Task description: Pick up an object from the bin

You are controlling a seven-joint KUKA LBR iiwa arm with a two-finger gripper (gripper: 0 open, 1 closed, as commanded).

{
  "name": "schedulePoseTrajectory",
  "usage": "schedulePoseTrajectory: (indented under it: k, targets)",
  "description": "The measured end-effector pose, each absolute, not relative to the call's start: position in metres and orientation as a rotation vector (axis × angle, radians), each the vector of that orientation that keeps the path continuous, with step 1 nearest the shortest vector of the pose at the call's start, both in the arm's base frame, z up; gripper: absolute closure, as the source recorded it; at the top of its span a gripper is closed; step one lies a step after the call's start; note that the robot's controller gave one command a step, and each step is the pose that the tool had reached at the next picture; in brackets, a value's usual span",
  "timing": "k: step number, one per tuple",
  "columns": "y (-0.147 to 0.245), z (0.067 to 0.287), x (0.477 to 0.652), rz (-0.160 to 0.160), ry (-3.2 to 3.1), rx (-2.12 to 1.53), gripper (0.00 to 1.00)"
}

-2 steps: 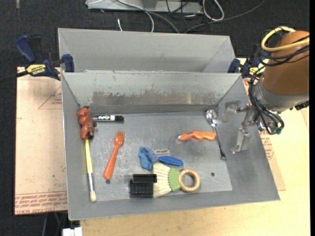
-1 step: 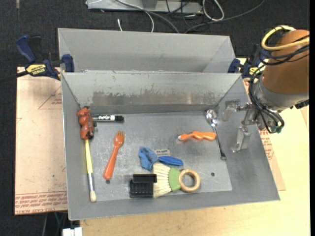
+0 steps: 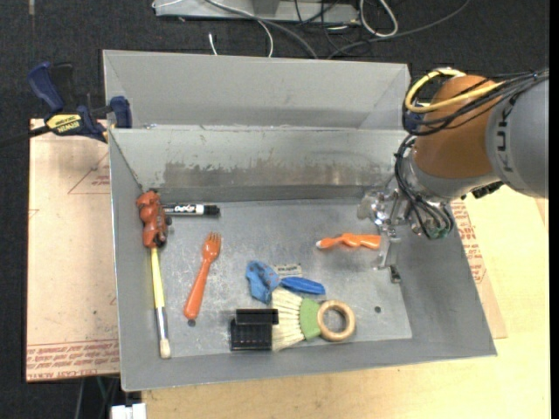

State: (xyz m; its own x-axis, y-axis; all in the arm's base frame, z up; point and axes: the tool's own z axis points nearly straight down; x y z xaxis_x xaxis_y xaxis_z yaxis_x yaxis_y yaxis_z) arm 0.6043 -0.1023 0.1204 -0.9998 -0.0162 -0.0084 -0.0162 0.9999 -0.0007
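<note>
Orange and slim, a small curved piece (image 3: 348, 242) lies on the floor of the grey bin (image 3: 262, 160), right of centre and apart from everything else. Its long axis runs nearly level across the view, left to right, and its right end reaches the claw (image 3: 389, 253). The claw hangs from the arm's orange-covered wrist, low over the bin's right side. So the piece lies directly to the claw's left in this view, end-on to it, not crosswise beneath it. Whether that right end sits inside the claw or only just beside it is not clear, and I cannot tell whether the claw is spread or pressed together.

My judgement is that the coming move turns on this end-on line-up. A grip would have to close across the narrow width of the piece near its right end, which leaves most of its length hanging out to the left.

Nearest among the rest, below and to the left, a tape ring (image 3: 336, 319), a pale brush (image 3: 295, 314) and a blue clip (image 3: 262, 278) lie clustered, well clear of the orange piece.
</note>
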Motion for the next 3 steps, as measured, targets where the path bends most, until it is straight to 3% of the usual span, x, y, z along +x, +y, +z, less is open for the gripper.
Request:
schedulePoseTrajectory:
  k: [1,2,3]
  targets:
    - [-0.098,0.101,0.611,0.0,3.137,-0.033,0.0]
    - [-0.079,0.107,0.613,0.002,3.127,-0.209,0.0]
    - [-0.093,0.075,0.62,0.001,3.116,0.283,0.0]
